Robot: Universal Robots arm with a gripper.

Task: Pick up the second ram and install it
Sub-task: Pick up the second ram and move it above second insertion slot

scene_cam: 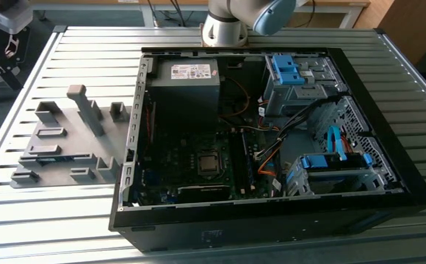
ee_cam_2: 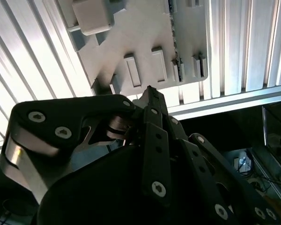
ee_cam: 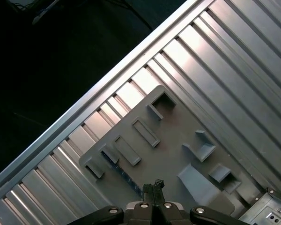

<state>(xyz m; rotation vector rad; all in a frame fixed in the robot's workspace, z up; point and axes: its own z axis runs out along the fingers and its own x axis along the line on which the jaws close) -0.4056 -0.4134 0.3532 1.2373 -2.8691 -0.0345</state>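
Grey plastic holder tray (scene_cam: 74,140) lies at nine o'clock of the open computer case (scene_cam: 272,220). It keeps the second ram (scene_cam: 55,160) edge-up in a slot near its seven o'clock corner, presumably for easy grasping. Gripper (ee_cam: 153,186) hangs high above the tray, pointing down, jaws pressed together, holding nothing.

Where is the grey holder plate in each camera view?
Exterior view: grey holder plate at the exterior view's left, beside the computer case.
First wrist view: it lies past the hand.
Second wrist view: it lies past the hand.
Shared landmark: the slatted table under it.
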